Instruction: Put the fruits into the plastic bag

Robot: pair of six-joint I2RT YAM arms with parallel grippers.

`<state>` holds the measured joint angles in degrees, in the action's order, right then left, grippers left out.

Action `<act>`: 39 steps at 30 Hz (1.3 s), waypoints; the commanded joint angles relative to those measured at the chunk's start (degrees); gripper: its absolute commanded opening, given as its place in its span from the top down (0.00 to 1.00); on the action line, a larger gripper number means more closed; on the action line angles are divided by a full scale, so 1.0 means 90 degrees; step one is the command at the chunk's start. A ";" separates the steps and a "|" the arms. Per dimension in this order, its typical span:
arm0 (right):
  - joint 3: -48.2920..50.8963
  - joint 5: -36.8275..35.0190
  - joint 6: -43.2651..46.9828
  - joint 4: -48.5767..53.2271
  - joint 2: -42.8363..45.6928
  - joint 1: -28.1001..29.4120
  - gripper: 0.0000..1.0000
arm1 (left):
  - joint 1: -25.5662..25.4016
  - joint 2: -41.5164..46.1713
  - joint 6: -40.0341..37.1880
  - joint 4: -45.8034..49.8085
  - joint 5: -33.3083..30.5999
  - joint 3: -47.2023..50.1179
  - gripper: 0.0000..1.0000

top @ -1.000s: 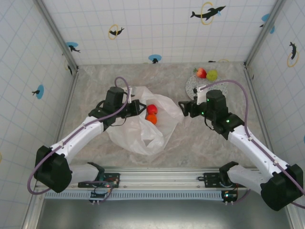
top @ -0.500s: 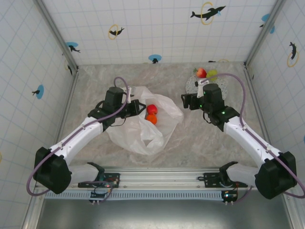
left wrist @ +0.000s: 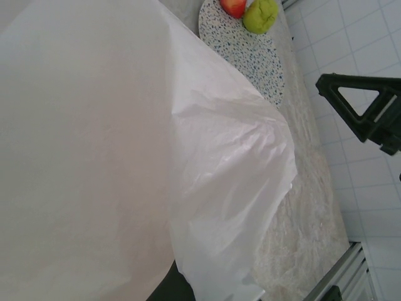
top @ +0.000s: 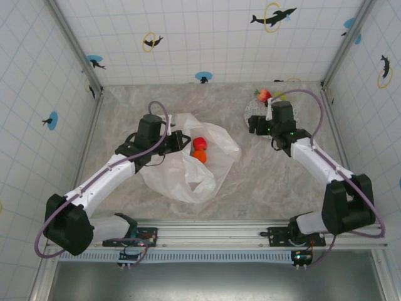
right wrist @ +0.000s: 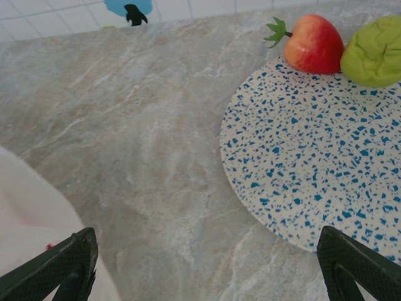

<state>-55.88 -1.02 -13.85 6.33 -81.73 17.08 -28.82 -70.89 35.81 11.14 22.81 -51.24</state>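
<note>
Left fingers (top: 180, 140) pinched on plastic bag (top: 188, 172), red fruit (top: 200, 143) and orange fruit (top: 199, 156) inside, right fingers (top: 252, 123) spread wide beside plate (right wrist: 301, 175), stemmed red fruit (right wrist: 313, 44) and green fruit (right wrist: 374, 51) at its rim.

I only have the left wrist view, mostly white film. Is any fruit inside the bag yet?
Observer: Yes. From above, a glossy red round fruit and an orange round fruit lie inside the translucent white plastic bag.
Operator: Where is the right gripper?
Observer: The right gripper hangs open over the marble tabletop, at the edge of the round blue-speckled plate.
Operator: And the left gripper?
Observer: The left gripper is shut on the bag's raised rim.
</note>
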 commanded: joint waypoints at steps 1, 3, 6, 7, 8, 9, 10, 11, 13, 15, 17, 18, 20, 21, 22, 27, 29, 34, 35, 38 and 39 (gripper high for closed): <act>-0.0489 0.0039 0.0079 -0.0187 -0.0344 -0.0084 0.08 | 0.0039 0.0103 -0.0145 -0.0073 -0.0085 0.0127 1.00; -0.0651 -0.0073 0.0143 -0.0195 -0.0601 -0.0091 0.08 | 0.0039 0.0102 -0.0143 -0.0099 -0.0072 0.0146 1.00; -0.0949 -0.0283 0.0228 -0.0225 -0.1044 -0.0106 0.08 | 0.0038 0.0141 -0.0144 -0.0198 -0.0072 0.0218 1.00; -0.1075 -0.0380 0.0248 -0.0237 -0.1221 -0.0108 0.08 | 0.0040 0.0143 -0.0146 -0.0236 -0.0070 0.0242 1.00; -0.1204 -0.0476 0.0263 -0.0263 -0.1409 -0.0104 0.09 | 0.0038 0.0125 -0.0146 -0.0256 -0.0043 0.0246 1.00; -0.1328 -0.0536 0.0276 -0.0296 -0.1572 -0.0109 0.09 | 0.0038 0.0099 -0.0149 -0.0261 -0.0009 0.0260 1.00; -0.1481 -0.0602 0.0289 -0.0331 -0.1784 -0.0112 0.09 | 0.0043 0.0073 -0.0145 -0.0250 0.0013 0.0236 1.00; -0.1641 -0.0672 0.0307 -0.0360 -0.2003 -0.0111 0.09 | 0.0043 0.0047 -0.0176 -0.0214 0.0045 0.0219 1.00; -0.2019 -0.0908 0.0355 -0.0374 -0.2444 -0.0131 0.10 | 0.0043 0.0016 -0.0195 -0.0178 0.0049 0.0196 1.00; -0.2454 -0.1151 0.0352 -0.0327 -0.2875 -0.0182 0.12 | 0.0038 0.0010 -0.0217 -0.0153 0.0012 0.0181 1.00; -0.2862 -0.1318 0.0426 -0.0390 -0.3296 -0.0247 0.12 | 0.0038 0.0006 -0.0234 -0.0111 -0.0034 0.0167 1.00; -0.3055 -0.1434 0.0498 -0.0391 -0.3474 -0.0268 0.13 | 0.0038 -0.0003 -0.0246 -0.0095 -0.0055 0.0166 1.00; -0.3496 -0.1727 0.0706 -0.0366 -0.3887 -0.0313 0.13 | 0.0047 -0.0032 -0.0240 -0.0085 -0.0060 0.0162 1.00; -0.3687 -0.1817 0.0790 -0.0350 -0.4043 -0.0348 0.13 | 0.0038 -0.0050 -0.0239 -0.0076 -0.0051 0.0148 1.00; -0.3890 -0.1947 0.0869 -0.0325 -0.4221 -0.0382 0.13 | 0.0039 -0.0076 -0.0249 -0.0056 -0.0053 0.0120 1.00; -0.4508 -0.2280 0.0922 -0.0368 -0.4723 -0.0668 0.12 | 0.0038 -0.0190 -0.0293 0.0040 -0.0064 0.0023 1.00; -0.4659 -0.2214 0.0787 -0.0355 -0.4839 -0.0816 0.12 | 0.0038 -0.0223 -0.0295 0.0022 -0.0065 0.0030 1.00; -0.4882 -0.2076 0.0379 -0.0315 -0.5080 -0.1111 0.11 | 0.0038 -0.0334 -0.0288 -0.0018 -0.0011 0.0018 1.00; -0.4903 -0.2051 0.0309 -0.0320 -0.5114 -0.1166 0.11 | 0.0040 -0.0354 -0.0293 -0.0025 -0.0001 0.0016 1.00; -0.5013 -0.1920 0.0055 -0.0304 -0.5252 -0.1323 0.12 | 0.0038 -0.0428 -0.0297 -0.0026 0.0057 0.0014 1.00; -0.5030 -0.1857 -0.0023 -0.0300 -0.5297 -0.1367 0.12 | 0.0038 -0.0448 -0.0293 -0.0035 0.0069 0.0013 1.00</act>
<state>-98.65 -18.65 -10.79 4.49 -127.39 5.41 -28.82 -74.11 34.46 10.66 22.87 -49.56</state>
